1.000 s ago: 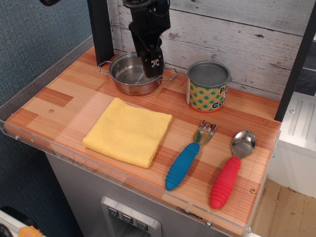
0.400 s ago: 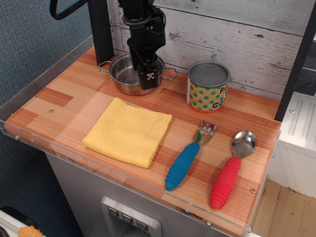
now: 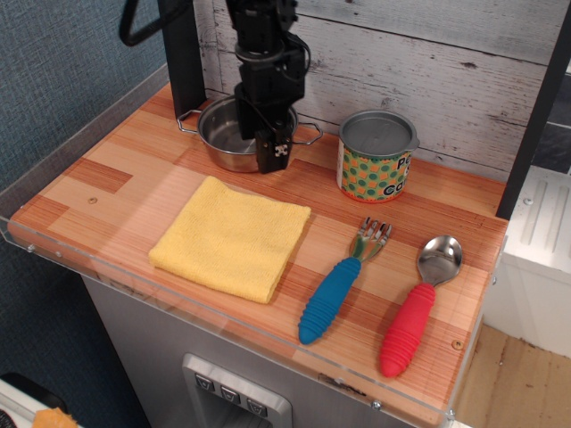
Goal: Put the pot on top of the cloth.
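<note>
The tabletop [image 3: 134, 165] is carrying everything, with the yellow cloth [image 3: 230, 237] lying flat toward its front, well clear of the edge. Behind it, near the back wall, the pot [image 3: 225, 135] is sitting on the wood, just beyond the cloth's far corner. The patterned can [image 3: 375, 156] is standing to the pot's right, apart from it. The end effector [image 3: 271, 150] is reaching down over the pot's near rim; whether its fingers are spread or pressed on the rim I cannot tell, since the dark body is hiding them.

The rim is thin and shiny, so a shallow pinch is risking a slip, letting the pot tilt or drop short of the cloth. A low carry is also risking the pot's base snagging the soft terry and bunching it.
</note>
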`<action>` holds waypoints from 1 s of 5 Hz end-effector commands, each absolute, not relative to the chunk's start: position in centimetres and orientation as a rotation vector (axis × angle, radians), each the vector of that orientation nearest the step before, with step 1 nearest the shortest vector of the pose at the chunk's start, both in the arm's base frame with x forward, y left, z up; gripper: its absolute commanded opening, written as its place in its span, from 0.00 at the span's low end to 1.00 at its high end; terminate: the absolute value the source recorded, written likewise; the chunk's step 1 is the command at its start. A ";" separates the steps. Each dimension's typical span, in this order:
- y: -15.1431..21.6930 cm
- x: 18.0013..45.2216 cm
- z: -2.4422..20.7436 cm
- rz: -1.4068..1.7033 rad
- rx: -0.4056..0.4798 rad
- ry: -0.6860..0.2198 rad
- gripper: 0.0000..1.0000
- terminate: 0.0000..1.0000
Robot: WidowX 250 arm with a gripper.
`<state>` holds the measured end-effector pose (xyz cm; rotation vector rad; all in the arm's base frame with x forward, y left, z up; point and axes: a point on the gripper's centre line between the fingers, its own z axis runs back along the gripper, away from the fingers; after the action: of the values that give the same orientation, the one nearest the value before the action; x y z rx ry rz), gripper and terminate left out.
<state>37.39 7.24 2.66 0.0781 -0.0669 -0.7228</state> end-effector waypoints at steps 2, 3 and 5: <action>7.6 38.5 2.8 -0.663 0.104 -0.070 1.00 0.00; 7.6 38.5 3.0 -0.662 0.096 -0.079 0.00 0.00; 7.5 38.0 3.5 -0.643 0.118 -0.078 0.00 0.00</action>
<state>37.22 7.41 1.44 0.0967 -0.0368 -0.6454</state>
